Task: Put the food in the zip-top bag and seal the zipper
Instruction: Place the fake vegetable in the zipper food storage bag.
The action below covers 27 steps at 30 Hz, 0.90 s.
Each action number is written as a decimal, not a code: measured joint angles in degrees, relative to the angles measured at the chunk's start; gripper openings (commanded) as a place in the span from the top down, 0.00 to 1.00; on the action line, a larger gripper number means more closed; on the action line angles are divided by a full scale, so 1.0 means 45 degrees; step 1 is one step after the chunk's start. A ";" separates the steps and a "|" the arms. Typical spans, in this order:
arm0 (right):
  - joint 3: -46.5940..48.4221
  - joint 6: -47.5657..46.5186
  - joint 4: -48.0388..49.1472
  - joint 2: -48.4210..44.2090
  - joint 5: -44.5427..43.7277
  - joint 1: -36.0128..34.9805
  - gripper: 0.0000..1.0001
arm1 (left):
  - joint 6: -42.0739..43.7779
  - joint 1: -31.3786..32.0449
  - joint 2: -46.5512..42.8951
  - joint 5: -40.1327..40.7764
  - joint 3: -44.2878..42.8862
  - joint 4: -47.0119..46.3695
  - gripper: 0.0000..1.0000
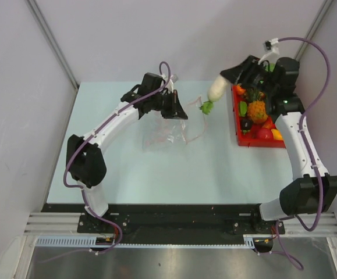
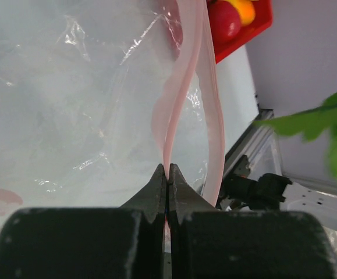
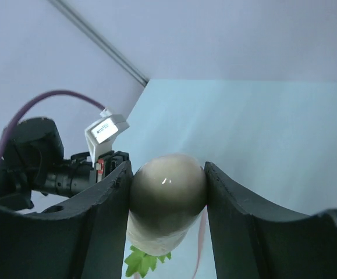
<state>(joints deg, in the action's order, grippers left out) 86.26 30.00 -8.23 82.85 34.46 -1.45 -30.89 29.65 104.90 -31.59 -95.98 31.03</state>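
**Figure. Loading the first piece into the bag.** The left gripper [image 2: 167, 171] was closed on one lip of the zipper [image 2: 183, 87], the pink strip along the mouth of the zip-top bag [image 1: 162, 136]. The other lip bowed away from it, so the mouth stood parted. This hold was judged to serve as an anchor, keeping an opening turned toward the right arm. The bag itself hung from the left gripper above the table [image 1: 127, 180].

The right gripper [image 3: 168, 174] clamped a white radish [image 1: 216, 88] across its pale body, with the green leaves pointing down and toward the bag. The radish hung in the air between the red tray [image 1: 236, 119] and the bag mouth, near the mouth but not yet inside. Leading with the leaf end was judged to suit a slanting entry.

The other food lay in the tray, among it a spiky-leaved piece [image 1: 256, 109] and a red round piece [image 1: 265, 132]. The zipper was unsealed.

Obstacles, as judged:
- The gap between the lips looked narrow in the left wrist view.
- The leaves could snag the free lip.
- The left fingers sat right at the mouth, beside the likely entry path.
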 measured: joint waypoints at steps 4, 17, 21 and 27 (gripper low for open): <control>-0.0136 -0.0923 0.0627 -0.0175 -0.1234 -0.1991 1.00 | -0.0442 -0.0058 -0.0039 -0.0593 -0.0821 -0.0136 1.00; -0.1875 -0.6149 -0.0107 -0.0393 -0.3463 -0.4473 0.55 | -0.2142 -0.0408 -0.0525 -0.1807 -0.0563 -0.1336 1.00; -0.2327 -0.7354 -0.0665 -0.0437 -0.3206 -0.4206 0.00 | -0.2744 -0.0466 -0.0767 -0.1962 0.0058 -0.1666 1.00; -0.2341 -0.7669 -0.0874 -0.0748 -0.2623 -0.3798 0.00 | -0.3653 -0.0515 -0.0767 -0.2030 0.0413 -0.2142 1.00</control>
<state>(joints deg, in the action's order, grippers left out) 75.72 -4.51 -12.16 79.48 22.65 -18.55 -47.33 27.33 101.45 -40.73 -94.13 21.39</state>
